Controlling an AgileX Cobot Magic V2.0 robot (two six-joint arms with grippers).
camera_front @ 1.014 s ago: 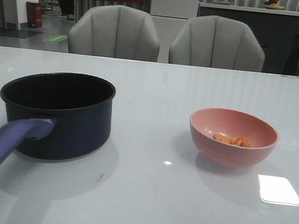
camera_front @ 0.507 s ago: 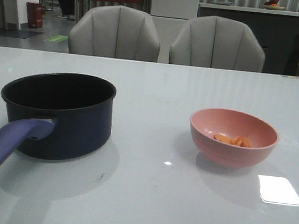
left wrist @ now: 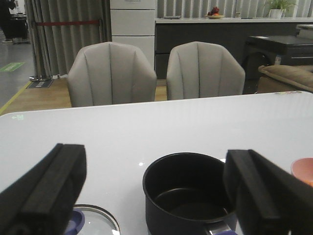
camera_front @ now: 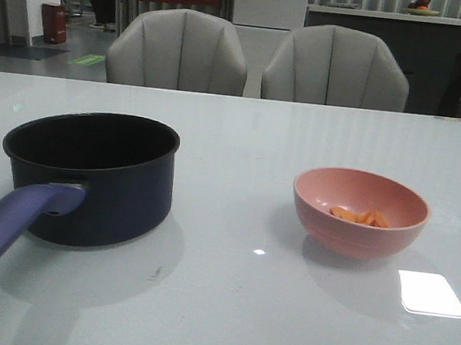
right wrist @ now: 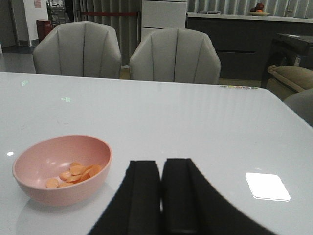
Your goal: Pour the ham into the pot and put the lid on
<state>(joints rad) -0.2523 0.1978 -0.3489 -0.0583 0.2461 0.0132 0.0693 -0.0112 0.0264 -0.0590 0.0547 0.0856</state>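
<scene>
The thin orange ham slices [camera_front: 359,216] sit loose in the round pink bowl [camera_front: 360,212], well apart from the dark navy saucepan with its long purple-blue handle [camera_front: 88,176] — a hasty tip could scatter them over the glossy white table [camera_front: 233,305]. The left gripper [left wrist: 151,196] gapes wide, the right gripper [right wrist: 161,200] is mostly closed with nothing to be seen in it, and the glass lid [left wrist: 97,223] lies beside the pot — its rim could catch that handle. I see no readable brand or writing.

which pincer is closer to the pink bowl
Right. The right pincer hangs mostly shut beside the bowl, which fills its near view. The left pincer hangs open short of the pot; the bowl only peeks in at that view's edge.
</scene>
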